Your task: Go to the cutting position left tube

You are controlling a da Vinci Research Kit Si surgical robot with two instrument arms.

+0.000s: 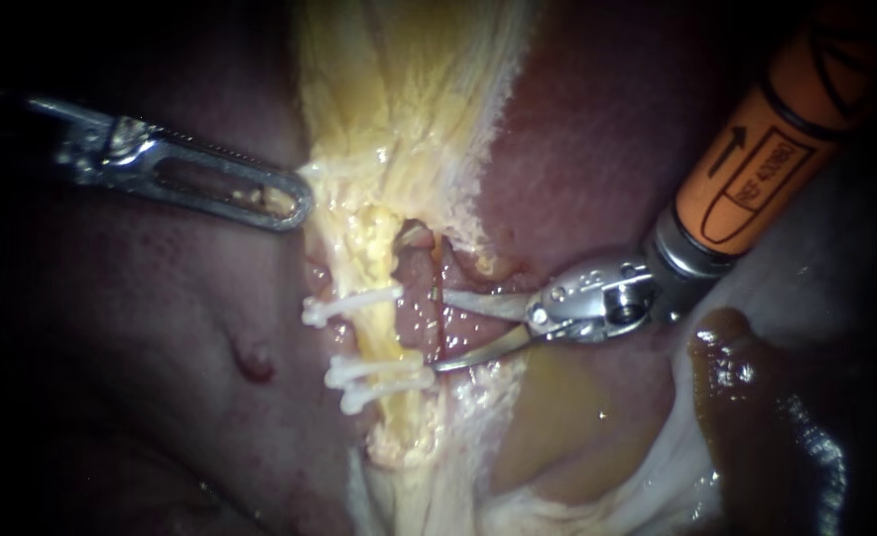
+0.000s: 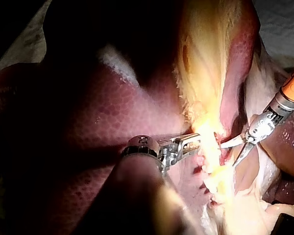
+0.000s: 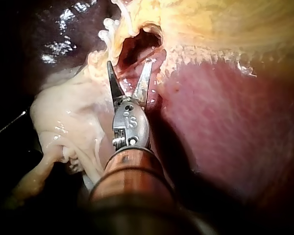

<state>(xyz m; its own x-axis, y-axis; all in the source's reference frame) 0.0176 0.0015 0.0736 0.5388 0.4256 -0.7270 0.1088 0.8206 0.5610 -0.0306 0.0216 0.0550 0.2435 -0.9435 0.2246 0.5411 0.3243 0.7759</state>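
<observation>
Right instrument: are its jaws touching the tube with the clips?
Cannot tell. In the endoscope view the open jaws of the right instrument end at the edge of the tube, but neither contact nor a gap shows plainly.

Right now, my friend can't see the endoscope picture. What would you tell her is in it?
My right instrument, blades open, reaches toward a yellow tube, level with the gap between one white clip and two lower clips. My left instrument touches yellow tissue higher up.
</observation>
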